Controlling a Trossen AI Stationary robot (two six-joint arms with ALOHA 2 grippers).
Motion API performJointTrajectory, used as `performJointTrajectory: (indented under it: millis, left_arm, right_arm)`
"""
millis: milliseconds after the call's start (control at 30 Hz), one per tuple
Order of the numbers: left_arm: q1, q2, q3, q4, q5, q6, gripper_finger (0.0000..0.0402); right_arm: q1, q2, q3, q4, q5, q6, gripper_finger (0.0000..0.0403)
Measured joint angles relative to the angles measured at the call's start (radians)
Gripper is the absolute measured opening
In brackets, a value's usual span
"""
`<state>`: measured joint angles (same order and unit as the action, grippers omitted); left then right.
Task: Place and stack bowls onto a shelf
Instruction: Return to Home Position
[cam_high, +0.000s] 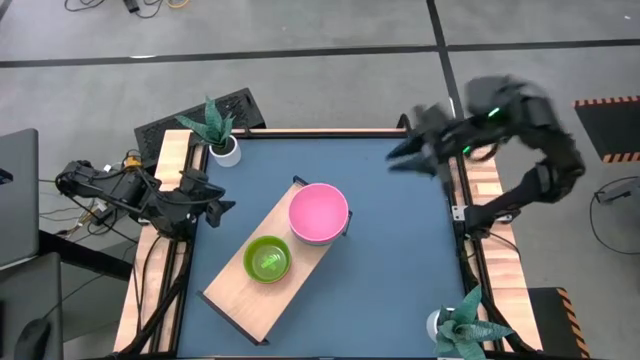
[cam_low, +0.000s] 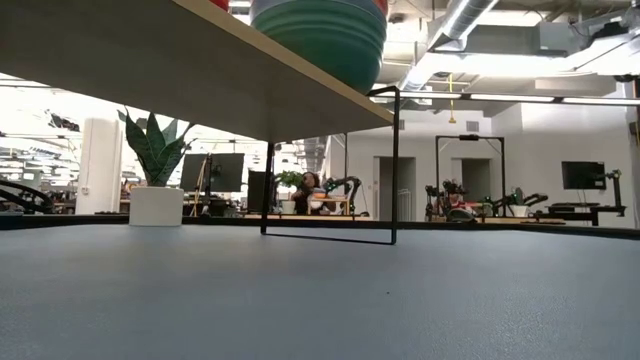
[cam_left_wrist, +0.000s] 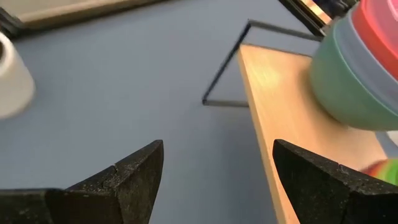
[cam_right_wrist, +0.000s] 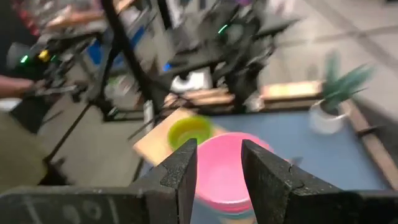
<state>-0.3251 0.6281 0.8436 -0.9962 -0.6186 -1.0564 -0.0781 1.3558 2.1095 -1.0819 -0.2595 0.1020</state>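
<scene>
Pink bowl apart from right hand

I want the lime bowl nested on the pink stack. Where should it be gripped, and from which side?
Take the lime bowl by its rim, one finger inside, one outside, coming down from above: it sits upright and open on the shelf. The left end effector looks nearer.
</scene>
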Motion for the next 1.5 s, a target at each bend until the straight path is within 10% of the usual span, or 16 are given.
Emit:
performJointTrajectory:
  millis: [200, 700, 933, 1267, 1500]
  left_arm:
    - [0.000, -0.002, 0.000, 0.031, -0.075, 0.077, 0.0286]
    - [0.000, -0.351, 0.000, 0.452, 0.064, 0.733, 0.0286]
    - [0.000, -0.629, -0.114, 0.420, 0.065, 0.754, 0.0286]
    - [-0.002, -0.627, -0.357, 0.388, 0.101, 0.677, 0.0286]
    - [-0.003, -0.628, -0.511, 0.517, 0.093, 0.675, 0.0286]
  right_arm:
    - [-0.102, -0.234, -0.221, 0.089, -0.027, -0.029, 0.0152]
    - [-0.213, -0.928, -1.428, 1.054, -0.032, 0.291, 0.0152]
    - [-0.213, -1.069, -1.673, 1.192, -0.027, 0.317, 0.0152]
    - [-0.177, -1.166, -2.103, 1.631, -0.024, 0.315, 0.0152]
    - [-0.128, -1.151, -2.099, 1.530, -0.004, 0.241, 0.0152]
